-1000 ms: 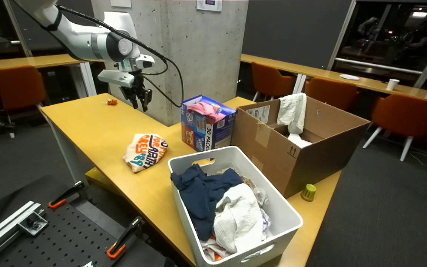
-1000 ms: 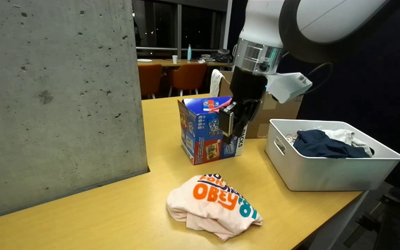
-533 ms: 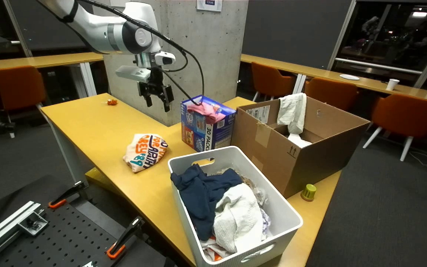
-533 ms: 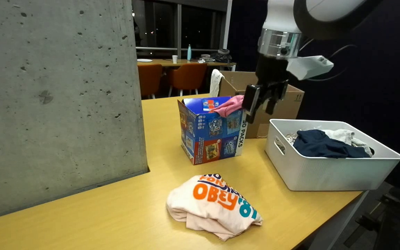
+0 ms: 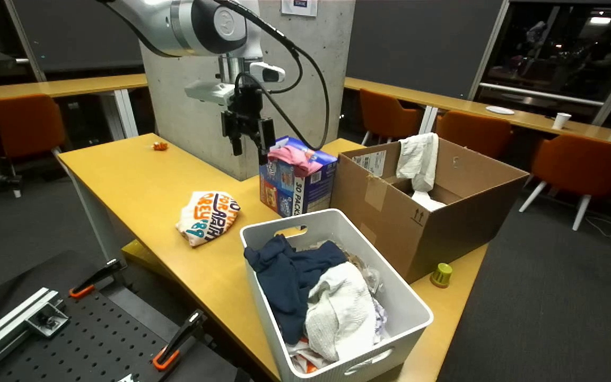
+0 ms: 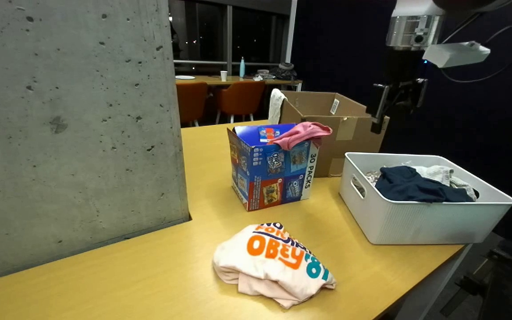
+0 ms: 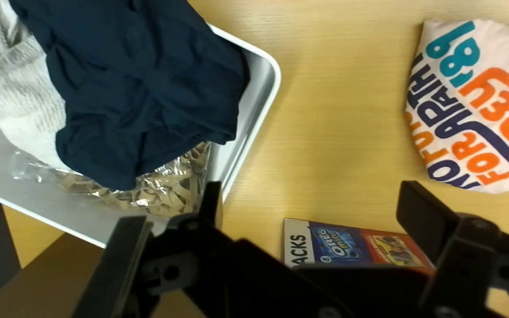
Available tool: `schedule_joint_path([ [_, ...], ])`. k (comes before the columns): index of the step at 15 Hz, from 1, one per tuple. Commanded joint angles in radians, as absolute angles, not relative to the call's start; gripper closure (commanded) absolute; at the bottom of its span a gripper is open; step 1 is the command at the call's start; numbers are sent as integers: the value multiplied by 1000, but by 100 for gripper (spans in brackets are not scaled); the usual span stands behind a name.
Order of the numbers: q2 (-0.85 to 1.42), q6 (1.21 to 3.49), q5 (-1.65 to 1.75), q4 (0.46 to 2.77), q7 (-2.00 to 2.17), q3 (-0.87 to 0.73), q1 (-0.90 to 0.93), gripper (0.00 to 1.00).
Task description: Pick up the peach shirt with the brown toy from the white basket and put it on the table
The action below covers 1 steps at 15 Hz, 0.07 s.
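Peach shirt (image 6: 276, 264) lies bunched on table (image 6: 118, 284), near white basket (image 6: 416, 224); we note gripper (image 5: 250, 152) in the air, jaws apart

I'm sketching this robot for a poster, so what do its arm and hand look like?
The arm is white with rounded grey and dark sections; a black cable loops beside it. A boxy white housing is mounted near its end. The hand is black, with two blocky fingers.

The wrist view looks down; all views share the basket (image 6: 434, 223).
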State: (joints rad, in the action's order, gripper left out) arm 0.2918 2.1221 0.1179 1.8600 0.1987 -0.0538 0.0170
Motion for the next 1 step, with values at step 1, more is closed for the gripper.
schedule_joint_path([
  [1, 262, 2088, 104, 1883, 207, -55, 6, 0],
])
